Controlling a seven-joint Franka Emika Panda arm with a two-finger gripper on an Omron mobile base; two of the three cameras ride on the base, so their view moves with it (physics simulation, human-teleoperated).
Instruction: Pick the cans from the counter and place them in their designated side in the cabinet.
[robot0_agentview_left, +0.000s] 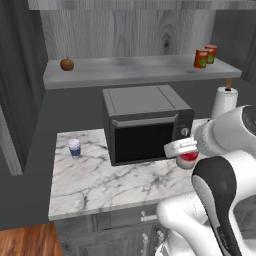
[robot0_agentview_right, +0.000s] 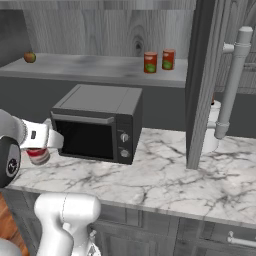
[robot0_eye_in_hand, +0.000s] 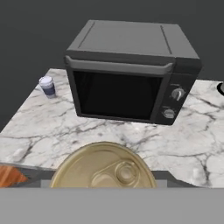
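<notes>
A red-and-white can (robot0_agentview_left: 188, 159) with a tan top (robot0_eye_in_hand: 105, 169) hangs just under my hand, in front of the microwave and a little above the counter (robot0_agentview_left: 100, 186). My gripper (robot0_agentview_left: 186, 152) appears shut on it, though its fingertips are hidden. From the right base view this can (robot0_agentview_right: 37, 156) is near the counter's (robot0_agentview_right: 165, 175) left end. Two orange-red cans with green patches (robot0_agentview_left: 200, 58) (robot0_agentview_left: 211, 53) stand side by side at the right end of the cabinet shelf (robot0_agentview_left: 130, 71); from the other side they (robot0_agentview_right: 150, 62) (robot0_agentview_right: 168, 59) are near the open cabinet door.
A black microwave (robot0_agentview_left: 145, 127) fills the counter's middle. A white cup with a blue band (robot0_agentview_left: 74, 148) stands left of it. An apple (robot0_agentview_left: 67, 64) lies at the shelf's left end. A paper towel roll (robot0_agentview_left: 224, 101), open cabinet door and its pale bar handle stand right.
</notes>
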